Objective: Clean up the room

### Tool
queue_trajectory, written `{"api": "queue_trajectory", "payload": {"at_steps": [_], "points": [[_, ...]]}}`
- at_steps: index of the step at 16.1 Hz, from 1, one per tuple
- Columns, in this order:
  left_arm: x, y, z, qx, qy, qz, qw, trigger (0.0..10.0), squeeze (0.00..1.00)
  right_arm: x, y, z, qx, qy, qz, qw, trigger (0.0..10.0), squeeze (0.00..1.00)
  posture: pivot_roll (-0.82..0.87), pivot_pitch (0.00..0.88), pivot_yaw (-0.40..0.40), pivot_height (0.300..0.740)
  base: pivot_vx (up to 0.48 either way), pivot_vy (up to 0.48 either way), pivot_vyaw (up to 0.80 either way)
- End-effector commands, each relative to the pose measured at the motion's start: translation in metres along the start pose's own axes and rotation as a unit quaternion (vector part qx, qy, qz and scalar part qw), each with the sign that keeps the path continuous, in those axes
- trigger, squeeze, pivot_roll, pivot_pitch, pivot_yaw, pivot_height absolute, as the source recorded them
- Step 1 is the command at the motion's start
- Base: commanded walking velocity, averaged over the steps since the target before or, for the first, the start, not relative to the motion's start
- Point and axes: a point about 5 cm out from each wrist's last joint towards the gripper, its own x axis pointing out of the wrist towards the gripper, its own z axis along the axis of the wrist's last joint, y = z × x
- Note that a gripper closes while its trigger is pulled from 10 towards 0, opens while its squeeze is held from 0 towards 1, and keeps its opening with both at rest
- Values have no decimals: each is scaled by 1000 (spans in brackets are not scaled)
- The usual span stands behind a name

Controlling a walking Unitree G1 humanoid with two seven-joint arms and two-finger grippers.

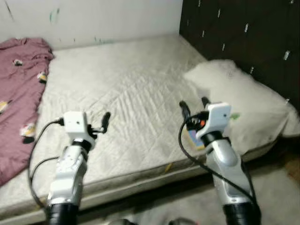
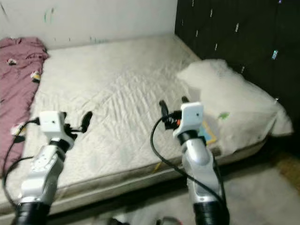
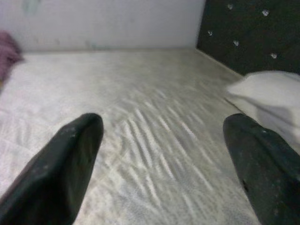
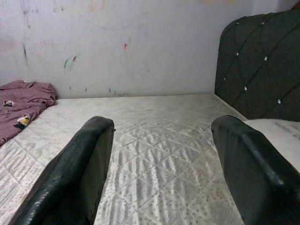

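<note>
A bare quilted mattress lies before me. A crumpled pink blanket with small printed patches covers its left side. A white pillow rests at the right, against the dark tufted headboard. My left gripper hovers open above the mattress's near left part, with nothing between its fingers. My right gripper stands open and empty over the near right part, just left of the pillow. A small blue and yellow item lies at the pillow's near edge, partly hidden by my right wrist.
A white wall with coloured scribbles runs behind the bed. The mattress's front edge crosses below my arms. Grey floor shows at the lower right. The middle of the mattress is bare.
</note>
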Motion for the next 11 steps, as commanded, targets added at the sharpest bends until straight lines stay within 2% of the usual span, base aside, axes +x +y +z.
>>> {"api": "queue_trajectory", "payload": {"at_steps": [1,11], "points": [[0,2,2,8,-1,2,1000,10000,0,0,-2,3,-1,-3,-6,1000,10000,0,-85,0,48,740,0,480,0],[1,2,2,5,-2,2,1000,10000,0,-1,-2,2,-3,1,-7,1000,10000,0,-89,0,47,740,0,480,0]]}}
